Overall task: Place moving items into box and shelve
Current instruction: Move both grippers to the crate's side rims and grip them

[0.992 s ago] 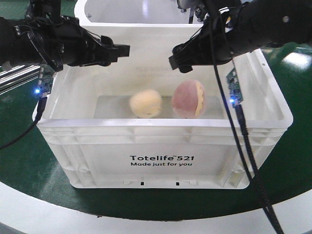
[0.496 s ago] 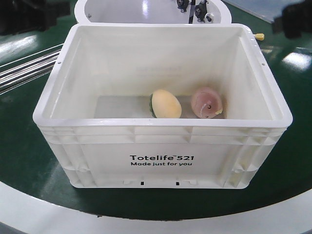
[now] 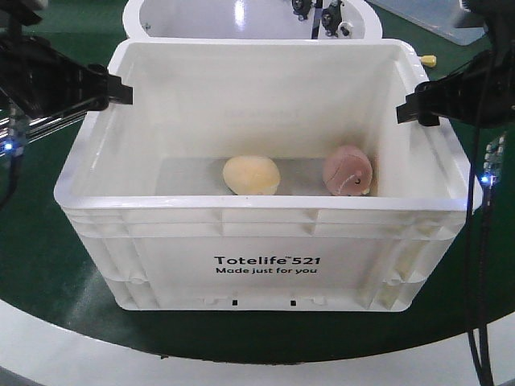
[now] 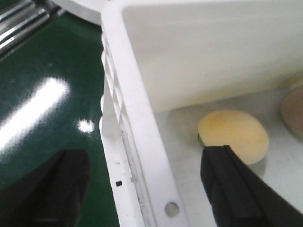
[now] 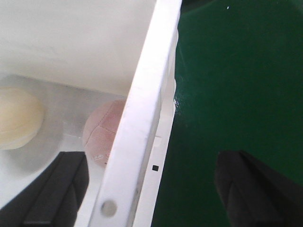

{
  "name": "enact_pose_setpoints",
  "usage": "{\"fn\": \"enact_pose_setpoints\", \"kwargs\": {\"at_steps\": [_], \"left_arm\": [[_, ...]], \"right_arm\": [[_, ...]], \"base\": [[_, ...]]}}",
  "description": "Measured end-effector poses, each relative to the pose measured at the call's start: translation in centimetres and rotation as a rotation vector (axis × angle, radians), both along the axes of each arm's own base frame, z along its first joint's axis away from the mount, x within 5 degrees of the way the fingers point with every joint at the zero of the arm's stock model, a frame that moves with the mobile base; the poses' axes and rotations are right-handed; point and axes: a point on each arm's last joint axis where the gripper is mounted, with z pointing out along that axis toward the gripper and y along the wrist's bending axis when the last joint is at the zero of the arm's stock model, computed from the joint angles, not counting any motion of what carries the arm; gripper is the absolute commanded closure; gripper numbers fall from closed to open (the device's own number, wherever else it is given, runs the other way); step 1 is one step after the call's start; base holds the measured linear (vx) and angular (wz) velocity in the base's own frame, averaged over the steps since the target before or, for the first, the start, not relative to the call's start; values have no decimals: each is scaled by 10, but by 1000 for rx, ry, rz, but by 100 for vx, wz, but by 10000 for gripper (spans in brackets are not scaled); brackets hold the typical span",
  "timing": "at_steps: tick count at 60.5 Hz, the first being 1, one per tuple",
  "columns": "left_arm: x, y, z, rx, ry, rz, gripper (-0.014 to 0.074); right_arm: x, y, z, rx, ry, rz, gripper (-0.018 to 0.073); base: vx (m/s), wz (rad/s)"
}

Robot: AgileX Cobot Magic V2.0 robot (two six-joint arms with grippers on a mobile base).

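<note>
A glossy dark green bench [image 3: 32,265] carries the box [image 3: 265,233], a white ribbed-rim crate printed in black "Totelife 521 Made just for you". The left tool [image 4: 142,189] straddles its left wall and the right tool [image 5: 151,189] its right wall, both with fingers spread apart. On the box floor lie a cream ball [image 3: 251,174] and a pink ball [image 3: 348,170], slightly apart.

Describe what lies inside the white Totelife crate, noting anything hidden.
Inside the crate, two soft balls rest apart on the floor: a cream-yellow ball and a pinkish-brown ball. The near wall hides the floor in front of them, and their undersides cannot be seen.
</note>
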Motion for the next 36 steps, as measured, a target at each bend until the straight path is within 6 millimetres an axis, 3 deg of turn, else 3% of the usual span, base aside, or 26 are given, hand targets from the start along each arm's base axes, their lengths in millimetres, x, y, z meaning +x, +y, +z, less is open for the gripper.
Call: {"fn": "enact_pose_setpoints", "kwargs": {"at_steps": [12,21,29,36], "left_arm": [[8,-4,-18,18,77,-15,13],[9,-3,-19,38,91,-19,78],[9,-3,-19,36,95,-18,244],[8,-6,-17,15,109,-21,458]], "right_arm": [[9,4,-16,48,64,-9,20],[12,6,-19,70,76,-16,162],[11,7,-18,94,96,-15,383],[10,8,-18,109,108,-25,575]], "base": [[0,0],[0,0],[0,0],[0,0]]}}
